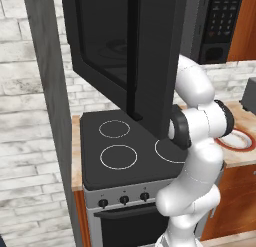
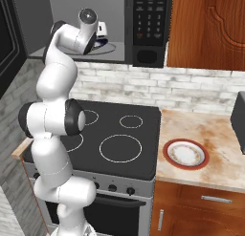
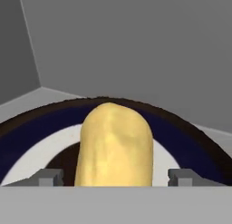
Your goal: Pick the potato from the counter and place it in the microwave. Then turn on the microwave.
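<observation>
Where the microwave (image 2: 119, 25) gapes, potato (image 3: 114, 146) inside.

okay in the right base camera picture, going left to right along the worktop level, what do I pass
Robot arm → black stovetop with its white rings → white plate with red rim on the counter → dark box at the right edge.

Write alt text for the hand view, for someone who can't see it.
A yellowish potato lies on a round plate in the microwave, between the gripper's open jaws, with a gap on each side. Plain grey microwave walls rise behind it.
</observation>
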